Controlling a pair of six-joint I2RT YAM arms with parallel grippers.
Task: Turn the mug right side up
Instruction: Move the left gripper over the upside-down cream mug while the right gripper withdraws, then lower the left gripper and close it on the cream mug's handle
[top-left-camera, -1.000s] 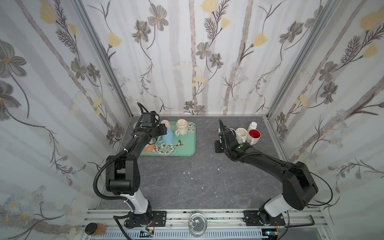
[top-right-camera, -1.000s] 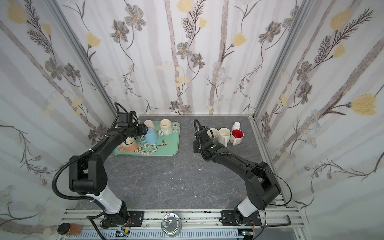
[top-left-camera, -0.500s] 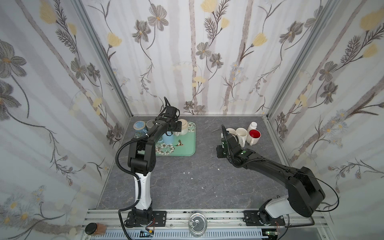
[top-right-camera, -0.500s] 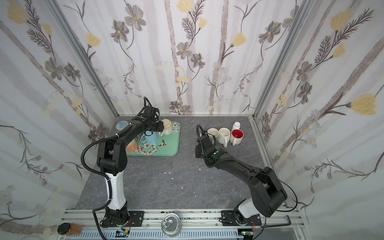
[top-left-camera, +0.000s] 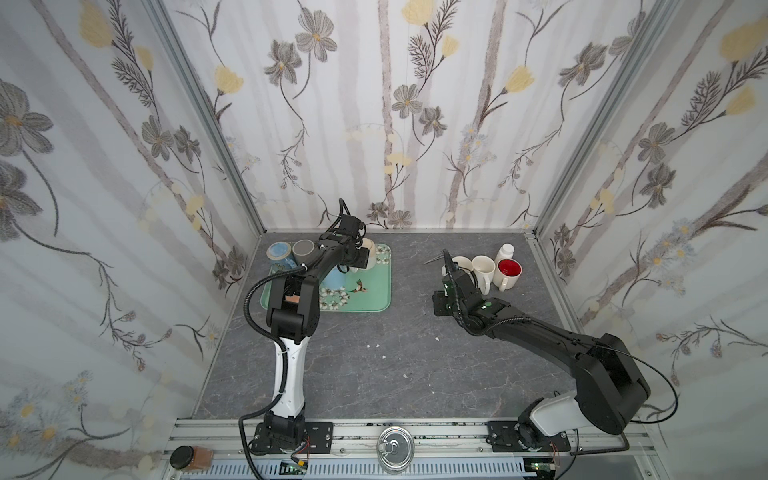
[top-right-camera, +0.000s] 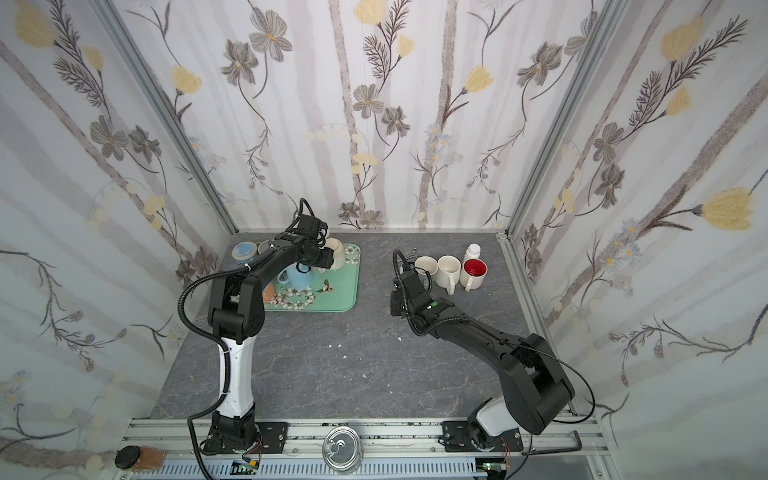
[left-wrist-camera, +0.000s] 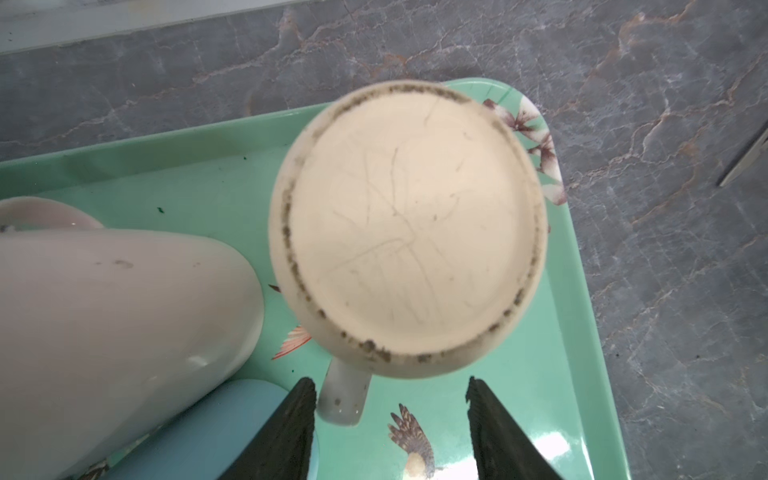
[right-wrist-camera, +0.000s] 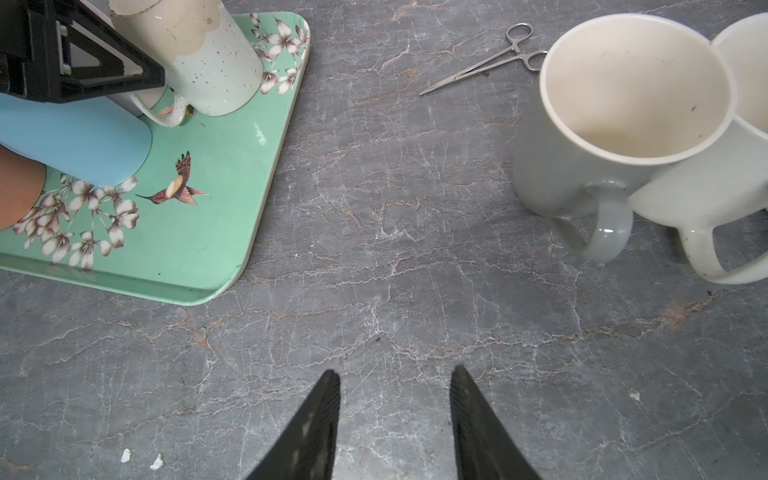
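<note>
The mug (left-wrist-camera: 407, 224) is cream and speckled. It stands upside down at the back right corner of the green tray (top-left-camera: 374, 299), base up, and shows in both top views (top-left-camera: 371, 250) (top-right-camera: 337, 253). My left gripper (left-wrist-camera: 390, 382) hangs open just above it, holding nothing. In the left wrist view the mug's handle (left-wrist-camera: 345, 395) shows between the fingers, close to one finger (left-wrist-camera: 291, 428). My right gripper (right-wrist-camera: 395, 370) is open and empty over bare table right of the tray, also seen in a top view (top-left-camera: 439, 305).
A blue mug (right-wrist-camera: 83, 141), a pinkish mug (left-wrist-camera: 104, 311) and an orange one (right-wrist-camera: 16, 191) crowd the tray beside the cream mug. Three upright mugs (top-left-camera: 482, 266), a white bottle (top-left-camera: 505, 251) and steel forceps (right-wrist-camera: 486, 62) sit at the back right. Two cups (top-left-camera: 291, 250) stand on the tray at its back left.
My left arm swung from the tray's left side to over the cream mug at its back right. The right gripper drew back slightly from the upright mugs.
</note>
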